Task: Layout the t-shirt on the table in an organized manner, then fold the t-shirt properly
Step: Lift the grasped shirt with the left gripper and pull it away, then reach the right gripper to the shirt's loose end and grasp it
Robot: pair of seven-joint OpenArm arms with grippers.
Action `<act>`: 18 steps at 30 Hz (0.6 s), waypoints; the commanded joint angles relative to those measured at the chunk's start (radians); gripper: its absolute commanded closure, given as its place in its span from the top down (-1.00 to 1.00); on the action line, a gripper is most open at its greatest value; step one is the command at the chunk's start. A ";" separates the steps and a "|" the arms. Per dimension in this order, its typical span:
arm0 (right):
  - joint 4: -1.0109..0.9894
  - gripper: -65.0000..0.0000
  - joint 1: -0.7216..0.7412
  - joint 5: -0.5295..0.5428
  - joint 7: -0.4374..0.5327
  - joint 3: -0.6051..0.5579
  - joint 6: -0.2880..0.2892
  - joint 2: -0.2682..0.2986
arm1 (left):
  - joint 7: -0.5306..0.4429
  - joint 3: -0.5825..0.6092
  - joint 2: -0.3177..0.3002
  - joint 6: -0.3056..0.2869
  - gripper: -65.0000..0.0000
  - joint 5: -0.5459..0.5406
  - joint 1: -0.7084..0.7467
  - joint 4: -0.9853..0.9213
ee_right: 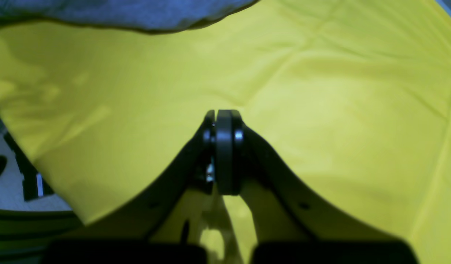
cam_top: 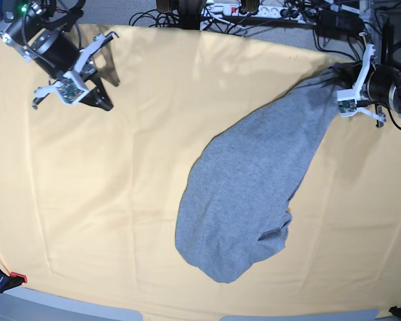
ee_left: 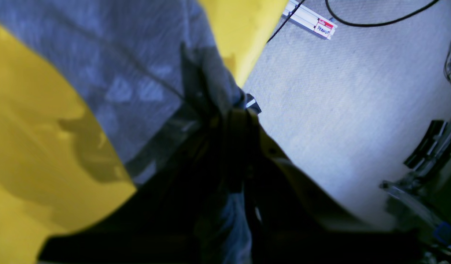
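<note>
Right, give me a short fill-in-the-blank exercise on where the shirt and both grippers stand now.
1. The left gripper is shut on a corner of the ____.
2. The right gripper is shut and holds ____.
3. The t-shirt lies bunched on the table, whose cloth is ____ in colour.

Missing words: t-shirt; nothing; yellow

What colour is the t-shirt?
Heather grey t-shirt, plain on the visible side; clearest in the base view.

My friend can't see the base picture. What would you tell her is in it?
A grey t-shirt lies stretched across a yellow table, one end pinched in the left gripper at the right edge. The right gripper hangs shut and empty at the far left.
</note>
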 commanded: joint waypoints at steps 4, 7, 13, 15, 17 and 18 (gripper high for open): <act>0.013 -1.00 0.057 -0.044 0.047 -0.108 -0.032 0.009 | 0.020 -0.014 -0.028 -0.005 -1.00 -0.025 -0.001 -0.061; 0.013 -1.00 0.090 -0.122 0.050 -0.176 -0.063 0.009 | 0.020 -0.014 -0.026 -0.005 -1.00 -0.142 0.037 -0.072; 0.013 -1.00 0.109 -0.159 0.114 -0.204 -0.097 0.010 | 0.046 -0.014 0.072 -0.005 -1.00 -0.264 0.050 -0.072; 0.005 -1.00 0.134 -0.148 0.114 -0.204 -0.081 0.009 | 0.046 -0.014 0.104 -0.005 -1.00 -0.270 0.050 -0.073; -0.037 -0.78 0.178 -0.117 0.116 -0.206 -0.082 0.009 | 0.046 -0.014 0.123 -0.005 -1.00 -0.270 0.053 -0.084; -0.072 -0.63 0.206 -0.100 0.117 -0.210 -0.085 0.009 | 0.046 -0.014 0.130 -0.005 -1.00 -0.269 0.055 -0.094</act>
